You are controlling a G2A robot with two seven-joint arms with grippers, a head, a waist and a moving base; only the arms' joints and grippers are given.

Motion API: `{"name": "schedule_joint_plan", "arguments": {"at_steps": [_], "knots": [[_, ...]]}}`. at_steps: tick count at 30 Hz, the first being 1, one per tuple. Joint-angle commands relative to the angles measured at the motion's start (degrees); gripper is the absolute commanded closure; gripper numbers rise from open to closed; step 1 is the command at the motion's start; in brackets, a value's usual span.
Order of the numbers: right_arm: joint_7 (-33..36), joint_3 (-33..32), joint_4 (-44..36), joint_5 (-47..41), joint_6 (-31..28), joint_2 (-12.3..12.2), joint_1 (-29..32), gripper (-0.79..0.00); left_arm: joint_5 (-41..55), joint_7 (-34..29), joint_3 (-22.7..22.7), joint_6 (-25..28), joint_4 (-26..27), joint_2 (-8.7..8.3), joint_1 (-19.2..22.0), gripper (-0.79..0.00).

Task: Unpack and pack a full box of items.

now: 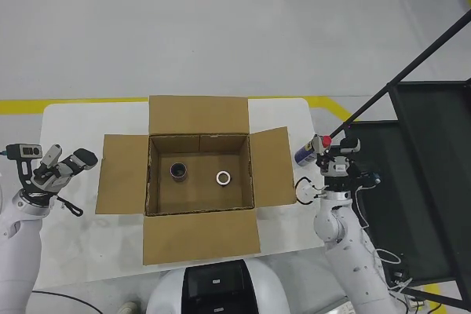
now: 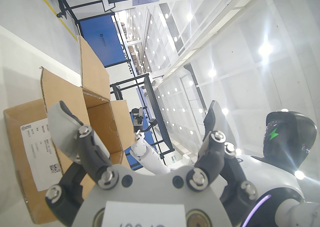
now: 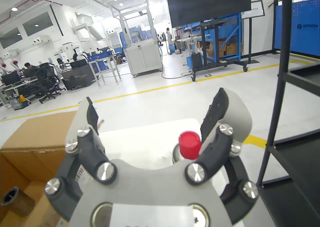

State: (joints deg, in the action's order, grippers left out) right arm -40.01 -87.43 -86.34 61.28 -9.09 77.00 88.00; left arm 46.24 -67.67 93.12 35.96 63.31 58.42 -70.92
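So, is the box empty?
No, a dark cylinder and a white ring sit on the floor of the open box.

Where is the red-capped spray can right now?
In the top view, the spray can sits on the table's right side, beside the box's right flap, close in front of the right gripper.
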Motion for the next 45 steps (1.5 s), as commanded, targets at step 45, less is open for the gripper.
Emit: {"name": "schedule_joint_plan", "arguments": {"at_steps": [45], "knots": [[60.0, 23.3, -21.2, 17.5, 0.7, 0.7, -5.8, -0.785, 0.0, 0.0, 0.0, 0.0, 0.0, 0.0, 0.0, -0.785]]}}
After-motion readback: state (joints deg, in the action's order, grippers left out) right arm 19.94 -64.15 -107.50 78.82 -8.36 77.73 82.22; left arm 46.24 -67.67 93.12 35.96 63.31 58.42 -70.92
